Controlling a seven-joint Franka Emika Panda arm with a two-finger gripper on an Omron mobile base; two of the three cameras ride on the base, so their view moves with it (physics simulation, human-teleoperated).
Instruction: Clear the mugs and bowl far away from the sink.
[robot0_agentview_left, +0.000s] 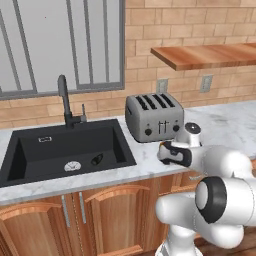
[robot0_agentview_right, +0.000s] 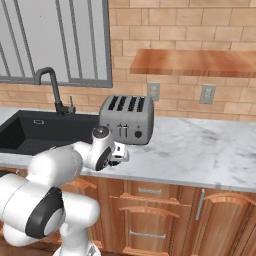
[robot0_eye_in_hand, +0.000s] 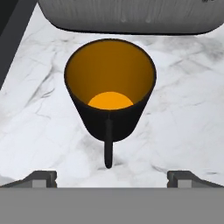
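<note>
Black mug (robot0_eye_in_hand: 109, 94) with an orange-yellow inside is standing upright on the marble counter (robot0_eye_in_hand: 183, 113), at twelve o'clock from the pincer (robot0_eye_in_hand: 111, 177) in the hand view, handle pointing to six o'clock between the spread fingertips (robot0_eye_in_hand: 41, 178), untouched; toaster (robot0_eye_in_hand: 127, 15) is sitting just beyond.

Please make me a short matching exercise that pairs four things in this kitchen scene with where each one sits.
Things:
1. mug
2. toaster
3. faucet
4. shelf

Places:
A. fixed to the brick wall, above the counter
B. behind the sink, under the window
C. on the counter, just below the open gripper
D. on the counter, right of the sink

Pairs: 1-C, 2-D, 3-B, 4-A
</note>
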